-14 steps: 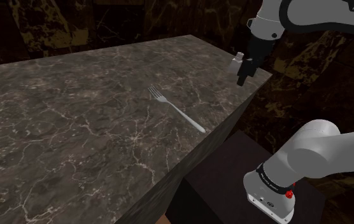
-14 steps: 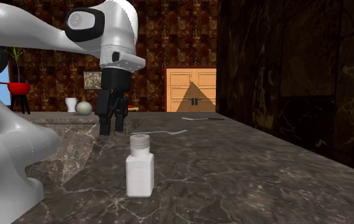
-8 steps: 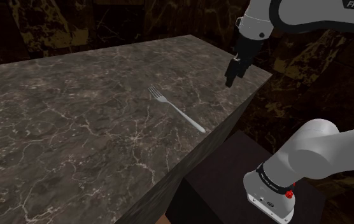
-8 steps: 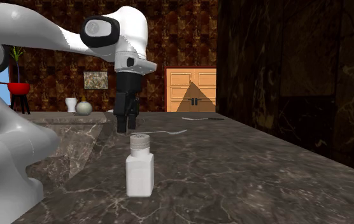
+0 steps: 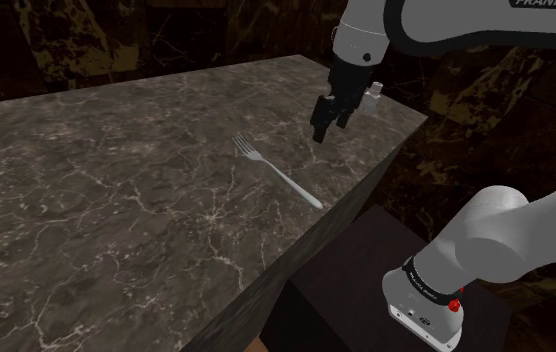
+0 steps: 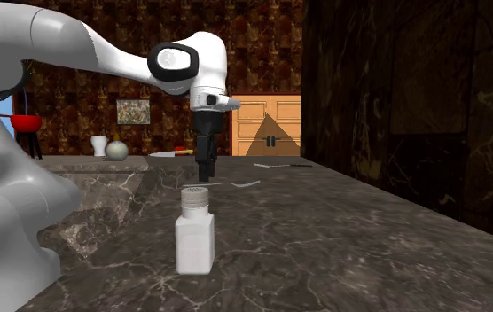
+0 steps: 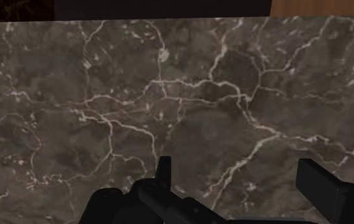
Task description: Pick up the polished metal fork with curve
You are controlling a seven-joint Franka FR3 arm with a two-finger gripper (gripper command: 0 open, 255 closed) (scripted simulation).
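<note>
Over the corner end of the dark, white-veined marble tabletop (image 5: pixel 116 200), the all-black two-finger tool (image 5: pixel 319 132) has swung in from beyond the edge. A moment ago it hung outside that corner, next to the small white shaker with a grey perforated cap (image 6: pixel 194 232). Now it is above the marble, with the shaker (image 5: pixel 374 90) behind it at the corner. Its fingers (image 7: pixel 322 184) stand apart with nothing between them, so the tool is open and empty, and veined stone lies beneath them in the wrist view.

The slim silvery metal fork (image 5: pixel 276 172) has not moved. It lies flat near the tabletop edge that faces the stand (image 5: pixel 366 290), its handle end close to that edge and its tines towards the middle. In the second exterior view the fork (image 6: pixel 232 184) shows just past the shaker, close by the tool's tips.

This looks like the approach step, well begun but not finished: the tool is nearer the fork yet not over it, and it is clear of the surface. Travel along the edge and a descent onto the thin handle remain. The shaker now seems out of the path.
</note>
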